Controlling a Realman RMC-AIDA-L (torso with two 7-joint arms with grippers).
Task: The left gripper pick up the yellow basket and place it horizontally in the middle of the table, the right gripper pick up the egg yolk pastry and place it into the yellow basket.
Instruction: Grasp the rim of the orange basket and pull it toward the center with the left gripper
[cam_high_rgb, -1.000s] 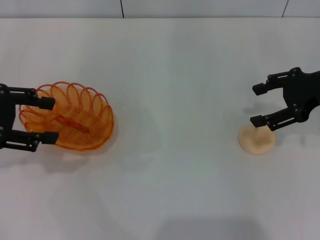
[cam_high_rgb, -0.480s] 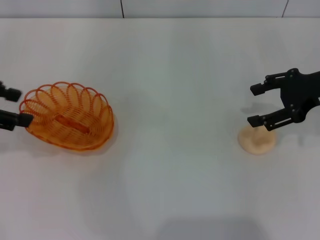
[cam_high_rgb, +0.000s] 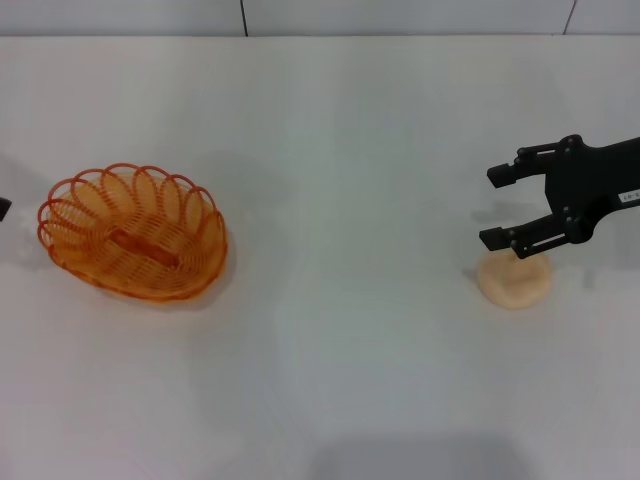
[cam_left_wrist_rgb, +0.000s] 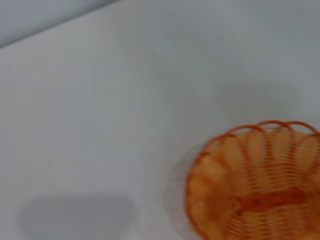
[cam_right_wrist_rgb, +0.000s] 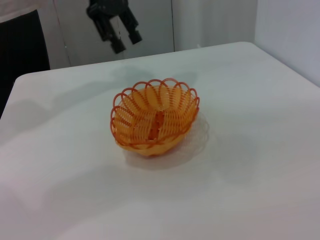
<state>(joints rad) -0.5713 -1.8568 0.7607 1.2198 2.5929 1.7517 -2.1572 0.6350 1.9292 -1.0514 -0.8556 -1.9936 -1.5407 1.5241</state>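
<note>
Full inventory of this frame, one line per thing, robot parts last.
Oval orange-yellow wire basket: 1, orange-yellow, upright and empty on the robot's left part of the table, held by nothing.
Round peach-beige egg yolk pastry: 1, pale peach, on the robot's right part of the table, partly under the right gripper.
White table: 1, white, fills most of the head view.
Left gripper: 1, black, open, raised beyond the basket in the right wrist view, only a sliver at the head view's left edge.
Right gripper: 1, black with a white label, open, above the pastry.
</note>
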